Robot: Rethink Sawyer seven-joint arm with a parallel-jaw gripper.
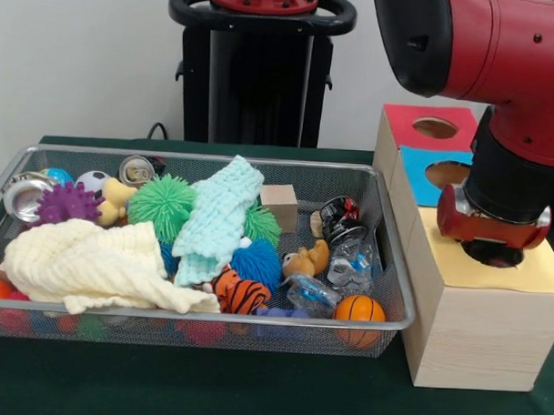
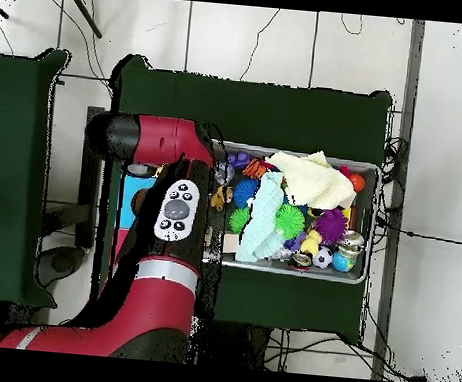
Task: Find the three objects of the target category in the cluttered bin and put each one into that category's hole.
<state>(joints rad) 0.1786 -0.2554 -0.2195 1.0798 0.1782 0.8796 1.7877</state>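
**Arm parked over the yellow hole, pincer hidden**

Front view: the arm (image 1: 499,97) comes down onto the wooden box (image 1: 478,319) beside the bin (image 1: 384,266), its wrist ending right at the yellow hole (image 1: 494,256). The pincer sits at or inside that hole, so I cannot tell whether it is spread, pressed together or pinching anything. The pose suits a drop into the yellow category, but no object shows there. Beyond the wrist lie the blue hole (image 1: 447,172) and, farther, the red hole (image 1: 434,127). Which category is the target is not shown, so the three objects cannot be picked out; any left would be in the bin, off to the side of the wrist. Two cloths, cream (image 1: 84,264) and mint (image 1: 217,219), cover much of the heap and likely hide things. Nearest the wrist in the bin are a basketball (image 1: 359,309) and crushed plastic bottles.

Overhead view: the arm covers the box almost wholly; only slivers of blue (image 2: 125,205) show beside it. Part of the blue hole can be seen, but no pincer. The bin lies clear of the arm, cloths on top.
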